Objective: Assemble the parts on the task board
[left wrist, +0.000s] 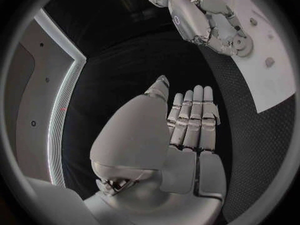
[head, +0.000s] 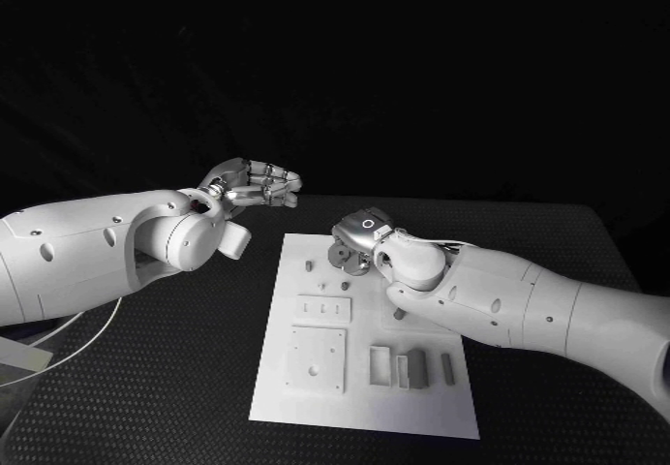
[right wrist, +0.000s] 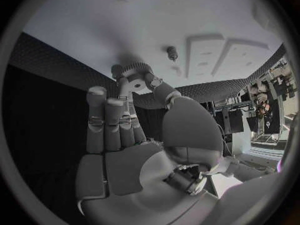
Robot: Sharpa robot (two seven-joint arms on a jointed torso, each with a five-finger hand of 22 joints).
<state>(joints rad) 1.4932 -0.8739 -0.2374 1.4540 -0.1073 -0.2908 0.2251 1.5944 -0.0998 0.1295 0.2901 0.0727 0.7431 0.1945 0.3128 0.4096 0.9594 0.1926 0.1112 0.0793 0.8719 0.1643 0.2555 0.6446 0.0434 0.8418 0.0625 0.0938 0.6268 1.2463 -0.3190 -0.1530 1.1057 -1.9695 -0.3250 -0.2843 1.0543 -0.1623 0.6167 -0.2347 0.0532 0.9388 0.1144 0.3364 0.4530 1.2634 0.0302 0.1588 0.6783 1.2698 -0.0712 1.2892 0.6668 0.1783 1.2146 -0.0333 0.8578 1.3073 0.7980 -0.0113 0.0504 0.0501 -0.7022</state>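
Over the far end of the task board (head: 366, 407), the right hand (head: 357, 244) has its fingers around a gear-like part (right wrist: 136, 76), already down at the board; next, close them on it. Beside the board, the left hand (head: 259, 184) hovers empty, fingers loosely curled.

The task board (head: 366, 387) lies in the middle of the table (head: 167, 387). The right hand (head: 360, 237) is over the board's far end, and a gear (right wrist: 139, 77) sits between its fingertips. The left hand (head: 256, 184) is beyond the board's far left corner, over the table. A square plate (head: 317, 359) lies on the board's near left part. Upright blocks (head: 398, 367) stand just right of it. A peg (right wrist: 171, 51) stands on the board near the gear.
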